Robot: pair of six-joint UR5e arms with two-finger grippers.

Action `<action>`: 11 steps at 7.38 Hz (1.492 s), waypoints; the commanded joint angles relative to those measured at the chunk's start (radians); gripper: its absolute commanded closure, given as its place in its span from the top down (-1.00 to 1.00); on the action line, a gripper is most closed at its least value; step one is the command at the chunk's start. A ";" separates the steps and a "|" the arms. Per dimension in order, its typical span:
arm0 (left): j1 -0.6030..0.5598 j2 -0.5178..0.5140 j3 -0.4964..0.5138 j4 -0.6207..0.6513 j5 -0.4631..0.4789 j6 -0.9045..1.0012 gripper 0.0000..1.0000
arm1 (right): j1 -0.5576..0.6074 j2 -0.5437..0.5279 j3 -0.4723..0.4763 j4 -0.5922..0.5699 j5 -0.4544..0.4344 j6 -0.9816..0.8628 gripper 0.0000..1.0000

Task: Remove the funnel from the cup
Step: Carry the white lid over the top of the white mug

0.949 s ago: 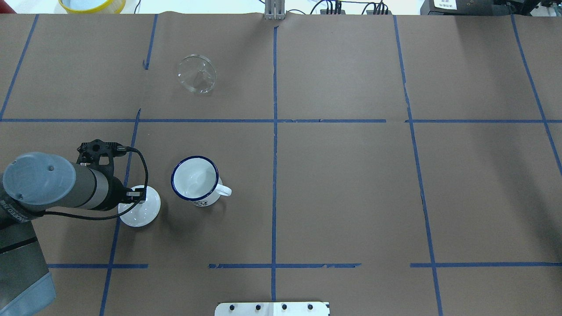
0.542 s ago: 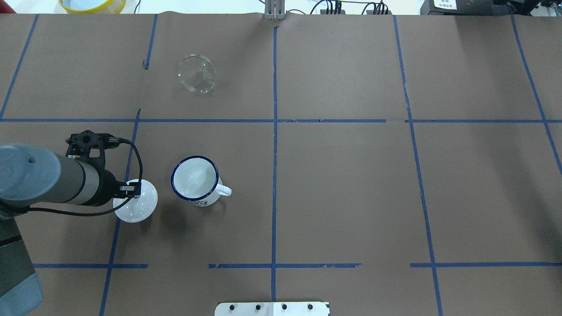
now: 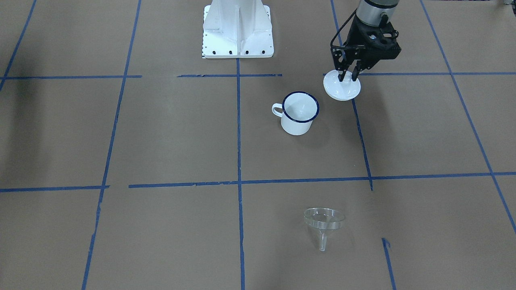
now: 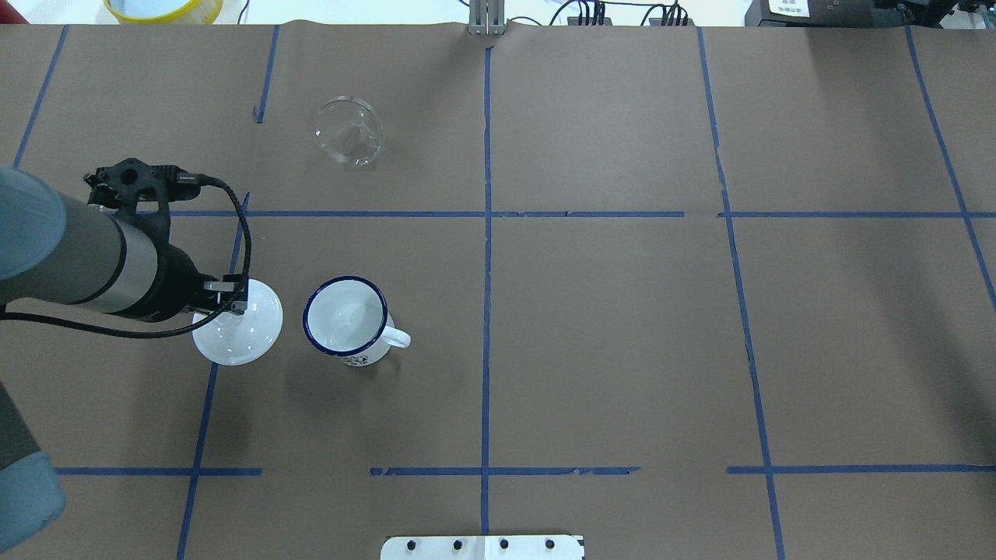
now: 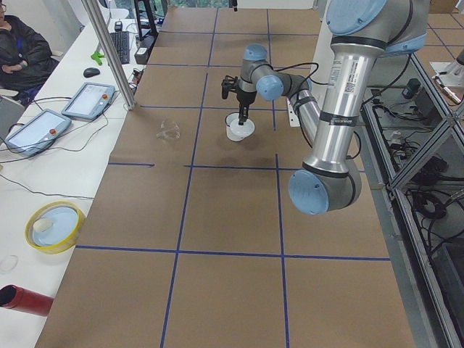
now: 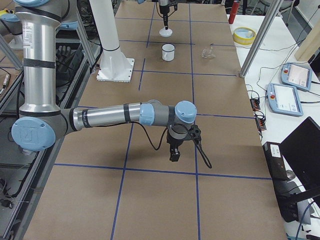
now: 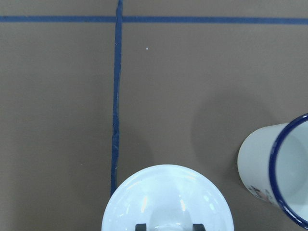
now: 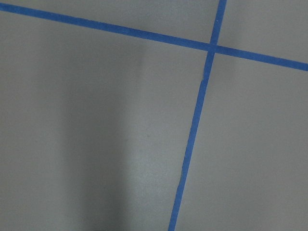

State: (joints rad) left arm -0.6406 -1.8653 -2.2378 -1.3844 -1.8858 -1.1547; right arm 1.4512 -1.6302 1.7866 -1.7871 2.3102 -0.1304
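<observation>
Left gripper [image 3: 346,78] pinches the white lid [image 4: 237,323] at its centre, just beside the cup [image 4: 346,320]; the funnel [image 4: 349,130] lies on the surface [image 4: 607,327] well beyond the cup. If that narrow pinch loosens, the lid could drop and knock the cup.

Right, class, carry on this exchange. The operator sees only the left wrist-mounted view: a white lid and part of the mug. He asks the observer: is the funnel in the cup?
Observer: No. The funnel lies on the table, well away from the cup.
Operator: Anything in the cup?
Observer: Nothing; its handle points away from the lid.
Operator: And the right arm?
Observer: The right gripper hangs over bare table, far from the cup.
</observation>
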 commanded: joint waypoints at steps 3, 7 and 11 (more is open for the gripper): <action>0.007 -0.207 0.190 0.050 -0.035 -0.011 -1.00 | 0.000 0.000 0.000 0.000 0.000 0.000 1.00; 0.025 -0.230 0.253 -0.004 -0.035 -0.061 -1.00 | 0.000 0.000 0.000 0.000 0.000 0.000 1.00; 0.052 -0.227 0.257 -0.005 -0.032 -0.083 -1.00 | 0.000 0.000 0.000 0.000 0.000 0.000 1.00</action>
State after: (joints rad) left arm -0.5921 -2.0946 -1.9827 -1.3891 -1.9188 -1.2357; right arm 1.4512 -1.6306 1.7870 -1.7871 2.3102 -0.1300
